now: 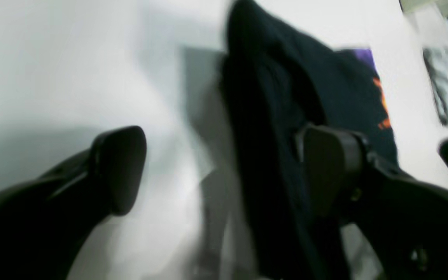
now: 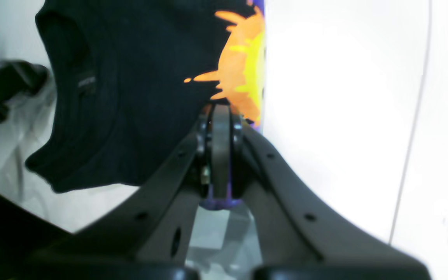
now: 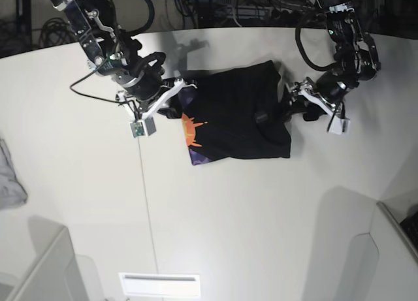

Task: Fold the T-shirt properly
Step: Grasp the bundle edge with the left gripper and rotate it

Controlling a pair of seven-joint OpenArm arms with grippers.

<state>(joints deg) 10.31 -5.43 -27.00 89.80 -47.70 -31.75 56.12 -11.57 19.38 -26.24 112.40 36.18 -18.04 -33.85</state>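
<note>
Two claws work the black T-shirt (image 3: 238, 111) from opposite ends, and it lies flat near the far middle of the white tabletop (image 3: 215, 216). Nearest in the base view the tabletop is bare except for a pale seam line and a white rectangular object, with a small grey cloth (image 3: 10, 177) at its left edge, well apart from the work.

Farther back the T-shirt is already a compact dark slab, with the orange and purple sun print (image 3: 191, 132) on the edge that faces the right claw (image 3: 171, 100). That claw is shut above the printed edge: in its own wrist view the fingers meet with purple fabric below them, the orange sun just beyond. I judge it is waiting above the shirt, not holding that side.

On the other side, the left claw (image 1: 220, 171) stands wide open, its two pads apart with a ridge of black cloth running up between them, apparently touching only the right-hand pad. It grips nothing. Its view is blurred, so I cannot tell whether the cloth has settled. It looks like a fold just laid over and let go, with smoothing or a further fold probably left.
</note>
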